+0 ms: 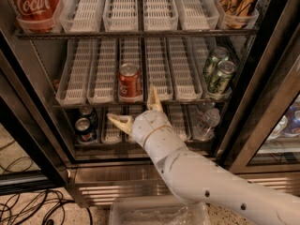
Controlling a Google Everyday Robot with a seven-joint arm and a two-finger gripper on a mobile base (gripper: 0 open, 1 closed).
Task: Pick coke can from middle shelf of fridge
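**Camera view: gripper open just below the coke can, grasp not yet made**

Start at the upper left of the frame, where a large red container (35,6) with white script stands on the top tier; that is not your target. Lower left, two dark cans (85,128) sit on the bottom tier of the fridge (262,78).

Moving toward centre, the coke can (130,81) stands upright at the front of a white lane on the middle shelf (157,74), with the lanes on either side of it bare. The gripper (137,111) sits just below it and slightly right, in front of the shelf edge. Its two fingers are spread wide and hold nothing, with one pointing left and the other pointing up.

Right of centre, two green cans (218,74) share the middle shelf, well apart from your can. A clear bottle (206,121) stands below them.

Expect the can to be light, with thin walls that dent under a hard squeeze, and a smooth, possibly slippery skin. You would do best to take it across the mid-body, one finger on each side, and close gently. The lane walls flank its base, so a grip above them looks safer.
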